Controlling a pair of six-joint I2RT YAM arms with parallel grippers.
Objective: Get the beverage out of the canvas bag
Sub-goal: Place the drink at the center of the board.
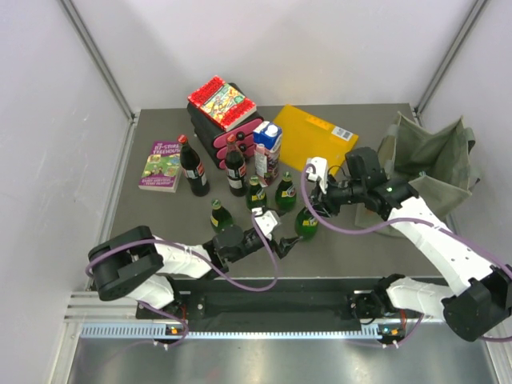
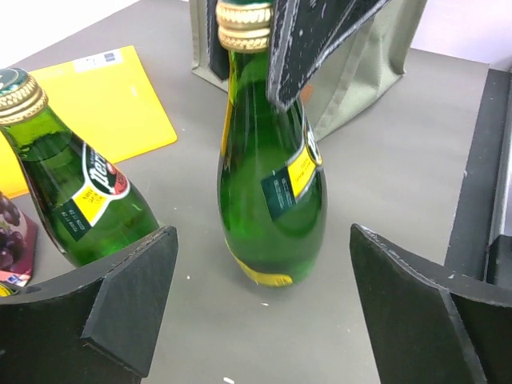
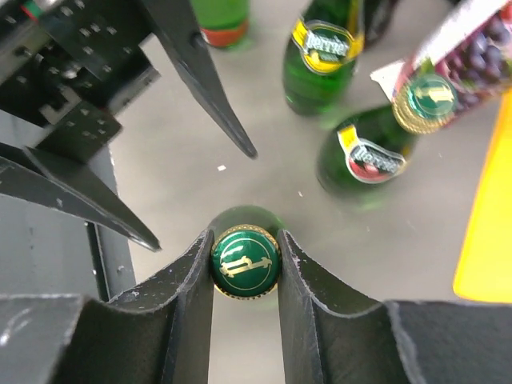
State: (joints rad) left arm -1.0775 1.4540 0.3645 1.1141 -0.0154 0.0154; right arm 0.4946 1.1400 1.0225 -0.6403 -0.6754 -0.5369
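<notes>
Over table, front centre, bottle [image 1: 306, 224] hangs upright, well clear of bag [image 1: 432, 160]. Right gripper [image 3: 245, 240] is clamped on its cap; left gripper [image 2: 264, 232] gapes around the body, not touching. Judgement: lower until base sits flat, then release straight up, no tilt.

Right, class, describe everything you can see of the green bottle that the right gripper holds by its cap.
The green bottle is teardrop-shaped and looks like glossy glass, with a yellow and dark label, a gold neck band and a green cap bearing a gold emblem. It hangs upright, its base above the grey table, before the canvas bag. The right gripper clamps the cap from both sides. The open left gripper flanks its body without touching.
</notes>
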